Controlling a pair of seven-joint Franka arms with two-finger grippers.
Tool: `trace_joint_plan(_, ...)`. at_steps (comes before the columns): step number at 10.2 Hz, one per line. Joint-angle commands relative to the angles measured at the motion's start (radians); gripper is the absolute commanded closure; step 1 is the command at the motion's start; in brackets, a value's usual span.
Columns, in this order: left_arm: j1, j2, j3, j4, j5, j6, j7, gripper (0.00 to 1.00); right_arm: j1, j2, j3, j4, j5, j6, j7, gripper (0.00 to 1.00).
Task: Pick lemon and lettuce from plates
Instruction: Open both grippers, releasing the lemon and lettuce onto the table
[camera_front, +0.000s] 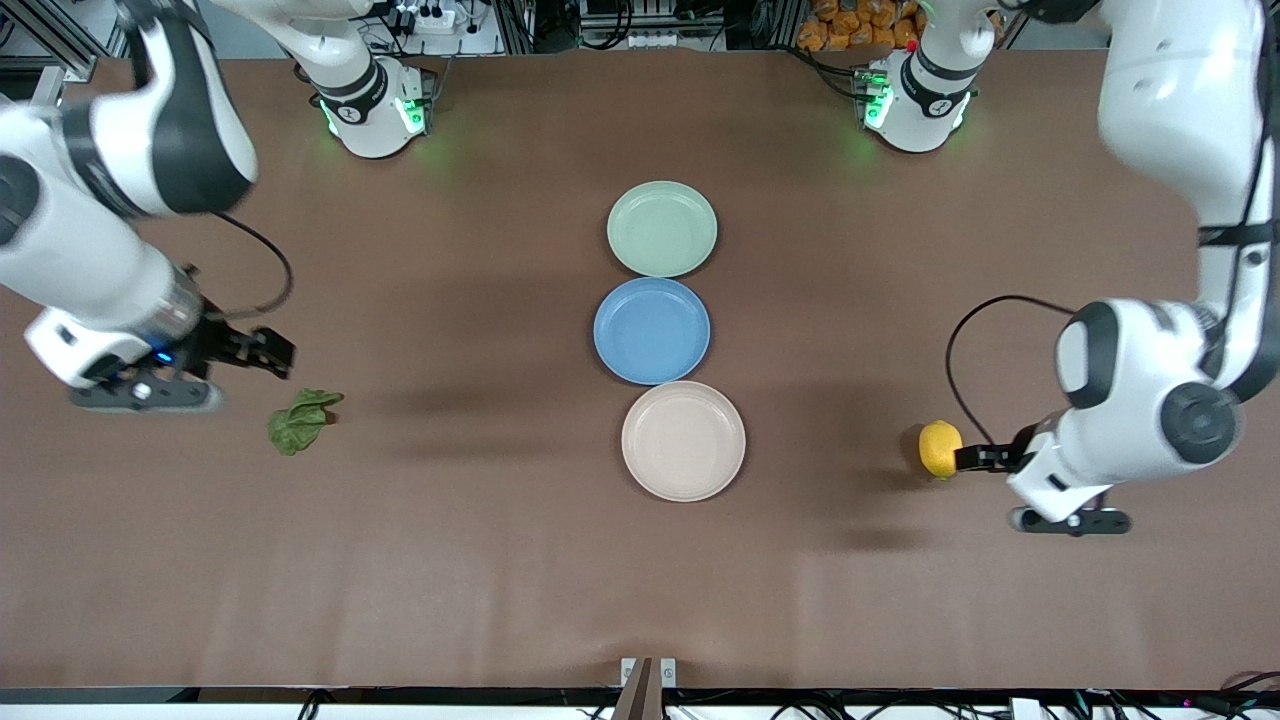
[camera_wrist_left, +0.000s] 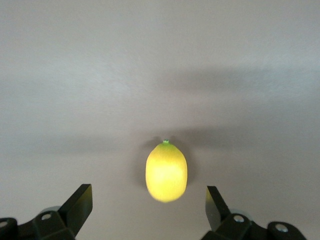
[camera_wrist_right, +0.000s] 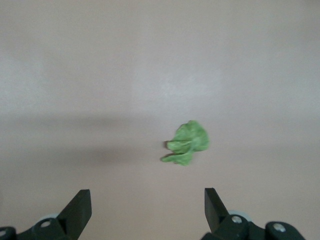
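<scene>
Lemon (camera_front: 940, 448) and lettuce (camera_front: 300, 420) lie on the bare desk (camera_front: 480, 560), off the plates (camera_front: 683, 440), at three and nine o'clock of the beige one. Left gripper (camera_front: 968, 458) and right gripper (camera_front: 272, 356), both well above the desk, show fingers spread, gripping nothing. Judgement: withdraw each straight up.

Light falls evenly from overhead and the brown table (camera_front: 480, 560) shows soft, blurred arm shadows as dark bands; both wrist views look washed out and pale; the lemon (camera_wrist_left: 166, 171) glares bright with a faint shadow around it; the lettuce (camera_wrist_right: 187, 143) is slightly blurred.
</scene>
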Motion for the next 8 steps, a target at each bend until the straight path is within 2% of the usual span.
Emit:
trace_joint_plan(1,-0.004,-0.171,-0.008,-0.029,0.024,-0.151,0.001,0.00,0.025,-0.036,-0.047,0.134,0.012,-0.183,-0.062,0.00)
trace_joint_plan(3,0.005,-0.288,-0.011,-0.033,0.014,-0.200,-0.007,0.00,0.026,-0.037,-0.057,0.242,0.017,-0.324,-0.062,0.00)
trace_joint_plan(4,0.005,-0.314,-0.006,-0.032,0.015,-0.236,-0.005,0.00,0.026,-0.042,-0.062,0.280,0.015,-0.383,-0.059,0.00)
trace_joint_plan(7,0.030,-0.412,-0.009,-0.042,0.011,-0.330,0.006,0.00,0.021,-0.083,-0.114,0.305,0.028,-0.417,-0.055,0.00)
trace_joint_plan(8,0.030,-0.437,-0.014,-0.044,0.011,-0.354,-0.002,0.00,0.009,-0.086,-0.126,0.298,0.063,-0.411,-0.055,0.00)
